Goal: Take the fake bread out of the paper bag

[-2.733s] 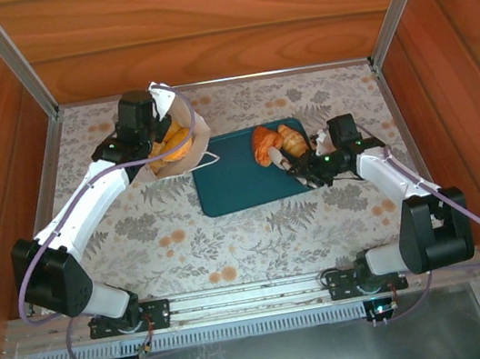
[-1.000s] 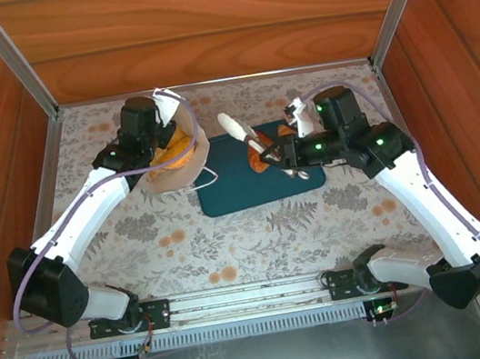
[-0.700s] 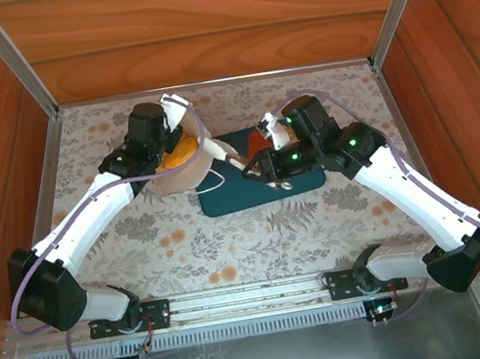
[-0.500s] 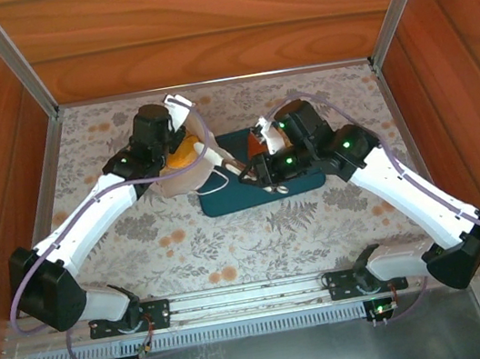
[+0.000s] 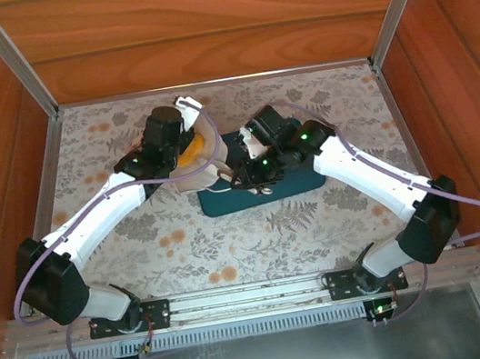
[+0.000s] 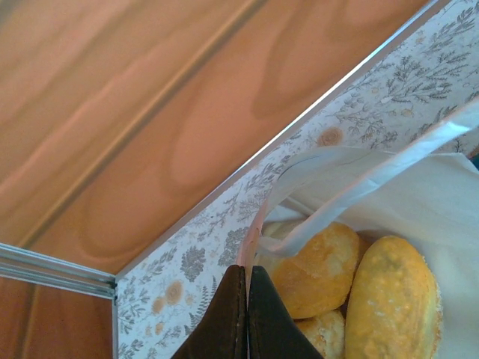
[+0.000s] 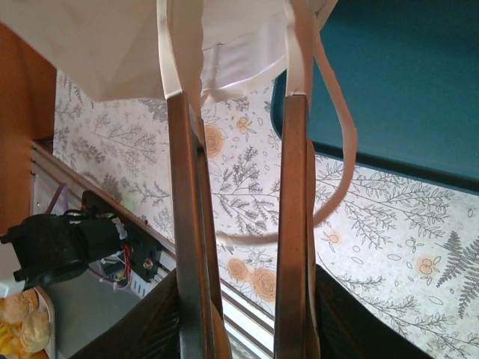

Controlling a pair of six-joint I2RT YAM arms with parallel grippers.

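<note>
Paper bag (image 5: 207,148), single, upper centre, shifted right toward single teal tray (image 7: 404,82). Right end effector (image 7: 236,97), holding tongs, has swung over to its handles. Left end effector (image 6: 247,273) clenched on rim. Fake bread (image 6: 322,269): three pieces visible inside.

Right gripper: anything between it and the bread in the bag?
Yes. The right gripper faces the paper bag from outside. The bag's white side wall and the loop handles at the tongs stand between it and the fake bread, which sits down inside the open top.
</note>
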